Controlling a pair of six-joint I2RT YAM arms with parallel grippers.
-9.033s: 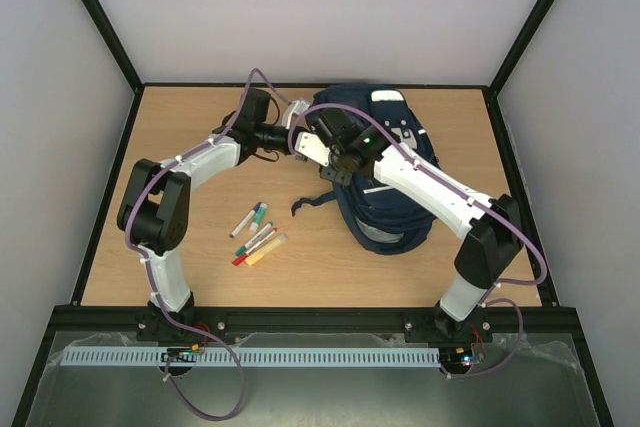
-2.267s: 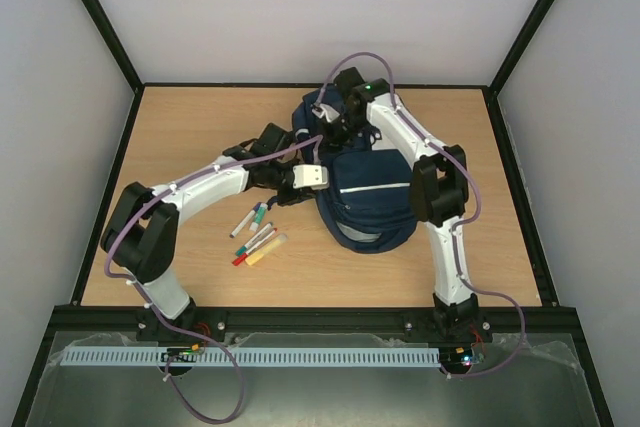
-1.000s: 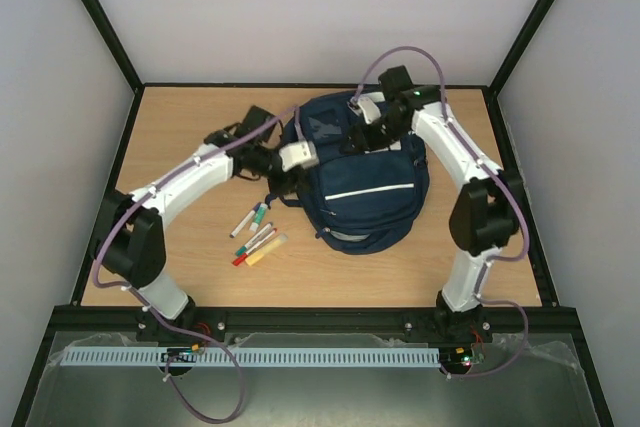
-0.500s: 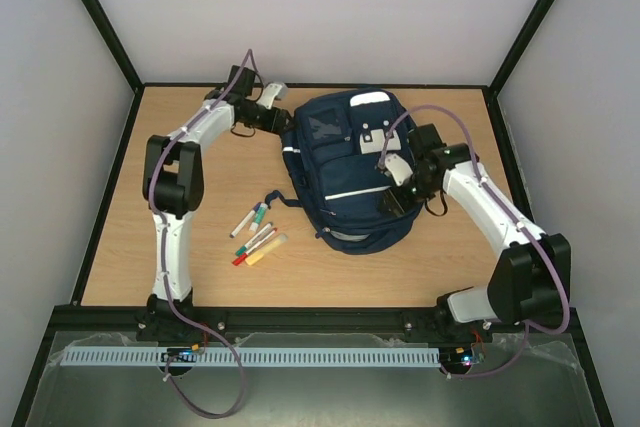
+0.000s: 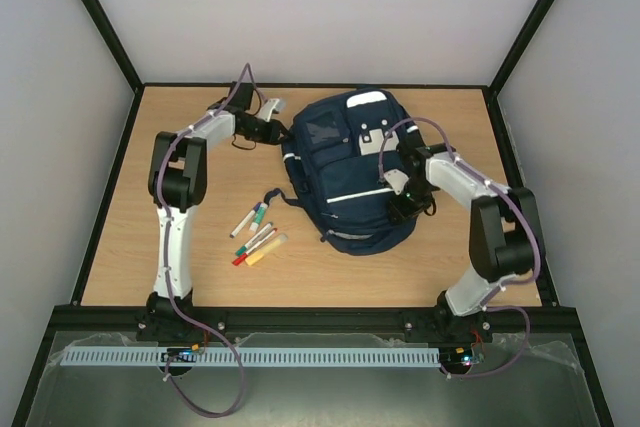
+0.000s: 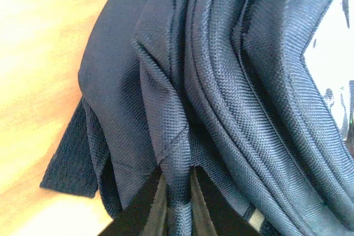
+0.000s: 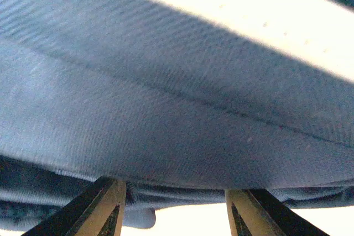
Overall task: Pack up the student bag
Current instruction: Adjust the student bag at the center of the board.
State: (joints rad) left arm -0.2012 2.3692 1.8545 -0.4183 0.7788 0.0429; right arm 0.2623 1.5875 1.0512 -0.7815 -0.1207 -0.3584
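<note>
The student bag (image 5: 345,162), navy with white stripes and grey patches, lies face up at the table's middle right. My left gripper (image 5: 279,129) is at the bag's upper left edge. In the left wrist view the left gripper (image 6: 176,185) is shut on a fold of the bag's navy fabric (image 6: 166,114). My right gripper (image 5: 400,203) rests at the bag's lower right side. In the right wrist view the right gripper (image 7: 174,194) has its jaws wide apart, with the bag's fabric (image 7: 166,109) filling the view just ahead of the fingers (image 7: 108,202).
Several coloured markers (image 5: 256,234) lie on the wooden table (image 5: 180,237) left of the bag's lower end. A dark strap (image 5: 274,197) trails from the bag towards them. Black frame rails edge the table.
The right arm has folded in, its gripper staying at the bag's lower right side. The left gripper has shifted slightly lower, still at the bag's upper left edge. The bag has barely moved.
</note>
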